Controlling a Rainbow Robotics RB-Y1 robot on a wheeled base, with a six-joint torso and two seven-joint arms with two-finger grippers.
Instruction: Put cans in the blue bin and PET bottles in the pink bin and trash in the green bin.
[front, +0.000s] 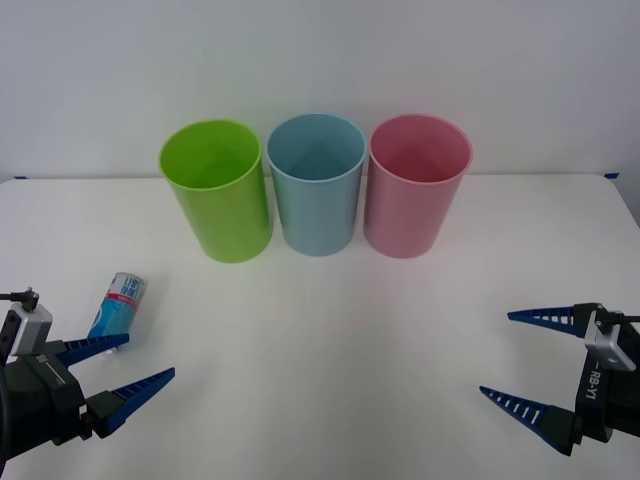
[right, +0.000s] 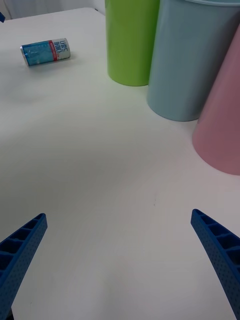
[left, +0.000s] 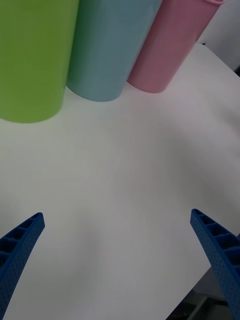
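A small blue can (front: 118, 305) with a white label and red stripe lies on its side at the table's left; the right wrist view has the can (right: 45, 51) far off. Three bins stand in a row at the back: green bin (front: 216, 190), blue bin (front: 317, 184), pink bin (front: 416, 186). My left gripper (front: 125, 367) hovers open just in front of the can, nothing between its fingers. My right gripper (front: 512, 355) stands open low at the right, well in front of the pink bin. No PET bottle or trash is in sight.
The white table (front: 330, 350) spreads wide between the two grippers and in front of the bins. Its back edge runs behind the bins against a pale wall. In the left wrist view the table's edge (left: 200, 285) lies close by.
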